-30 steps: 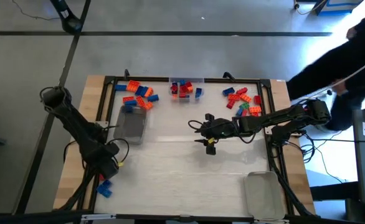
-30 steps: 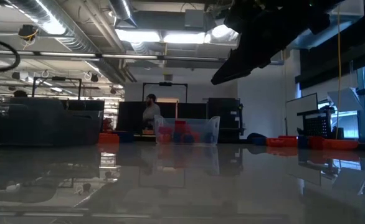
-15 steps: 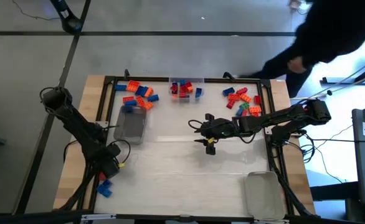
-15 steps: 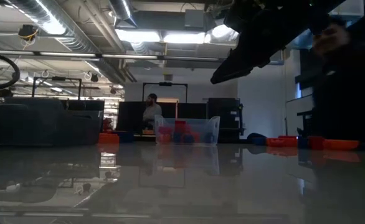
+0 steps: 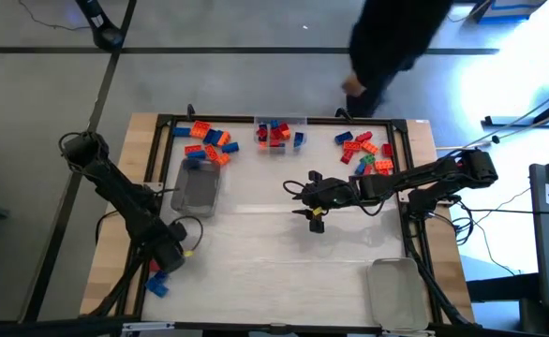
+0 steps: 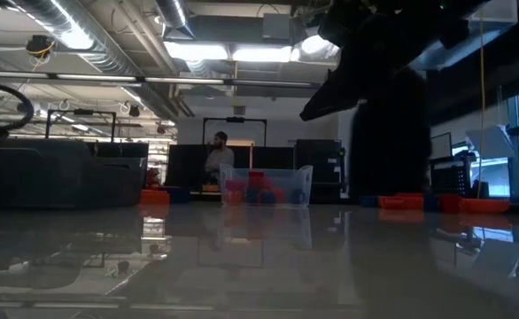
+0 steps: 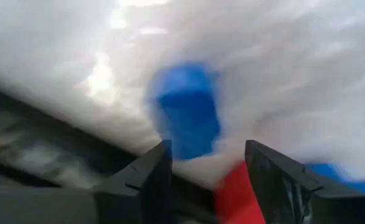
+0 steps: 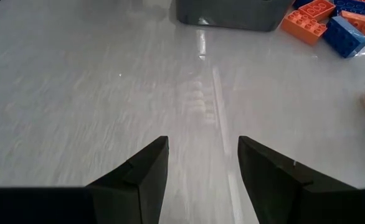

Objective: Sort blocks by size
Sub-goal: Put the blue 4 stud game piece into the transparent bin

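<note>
The blocks lie in groups: a pile (image 5: 206, 142) at the far left, some in a clear tray (image 5: 276, 133) at the far middle, and a pile (image 5: 366, 153) at the far right. A blue block (image 5: 156, 286) and a red block (image 5: 153, 269) sit near the left near corner. My left gripper (image 5: 167, 259) points down just above them, open. In the blurred left wrist view the blue block (image 7: 185, 112) lies just beyond its fingertips and the red block (image 7: 238, 199) between them. My right gripper (image 5: 300, 192) hangs open over the table's middle, with nothing between its fingers.
A clear tray (image 5: 200, 183) lies left of centre and another (image 5: 393, 290) at the near right corner. A dark frame (image 5: 284, 120) rims the table. A person (image 5: 387, 42) in dark clothes stands beyond the far edge. Bare tabletop (image 8: 201, 93) lies ahead of my right gripper.
My left gripper has sunk toward the blue and red blocks at the left near corner, and its wrist has rolled a little. Beyond the table's far edge, the person has walked from the right toward the middle.
</note>
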`<state>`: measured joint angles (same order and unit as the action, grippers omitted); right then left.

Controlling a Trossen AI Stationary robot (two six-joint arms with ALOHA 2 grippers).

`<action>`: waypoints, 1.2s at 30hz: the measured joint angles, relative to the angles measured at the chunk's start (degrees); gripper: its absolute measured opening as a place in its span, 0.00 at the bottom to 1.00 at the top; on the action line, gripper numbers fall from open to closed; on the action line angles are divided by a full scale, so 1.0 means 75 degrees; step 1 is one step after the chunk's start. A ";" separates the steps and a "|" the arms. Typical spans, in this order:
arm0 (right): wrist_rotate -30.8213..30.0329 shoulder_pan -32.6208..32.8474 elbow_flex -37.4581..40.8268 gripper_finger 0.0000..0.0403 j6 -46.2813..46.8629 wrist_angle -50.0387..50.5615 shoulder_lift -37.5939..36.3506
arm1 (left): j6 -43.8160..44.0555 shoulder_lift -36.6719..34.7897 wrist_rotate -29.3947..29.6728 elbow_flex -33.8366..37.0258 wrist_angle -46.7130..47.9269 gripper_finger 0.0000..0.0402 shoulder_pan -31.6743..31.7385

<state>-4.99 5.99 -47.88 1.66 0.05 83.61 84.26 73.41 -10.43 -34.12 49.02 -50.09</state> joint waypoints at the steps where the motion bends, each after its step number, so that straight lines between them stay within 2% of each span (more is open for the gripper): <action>1: -0.0006 -0.0001 0.0000 0.48 -0.0027 -0.0025 0.0001 | -0.0013 -0.0009 0.0002 0.0015 -0.0138 0.46 0.0015; 4: -0.0071 -0.0001 0.0000 0.48 -0.0057 -0.0047 0.0000 | 0.0029 0.0015 0.0026 0.0175 0.0158 0.46 0.0029; 17: -0.0078 0.0000 0.0000 0.48 -0.0077 0.0006 -0.0001 | -0.0642 -0.0038 0.0125 0.0003 0.0009 0.47 0.0370; 22: -0.0077 0.0002 0.0000 0.48 -0.0068 0.0015 0.0000 | -0.0231 -0.0038 0.0138 0.0265 -0.0081 0.56 0.0402; 27: -0.0073 0.0002 0.0000 0.48 -0.0069 0.0018 -0.0002 | -0.0105 -0.0099 -0.0252 0.0276 -0.0468 0.65 0.0496; 36: -0.0062 0.0002 0.0000 0.48 -0.0065 0.0009 -0.0002 | 0.0633 -0.0140 0.0179 0.0261 -0.0613 0.66 0.0860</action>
<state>-5.45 6.00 -47.88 1.17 0.12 83.59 89.01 72.36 -9.08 -32.16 44.43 -43.64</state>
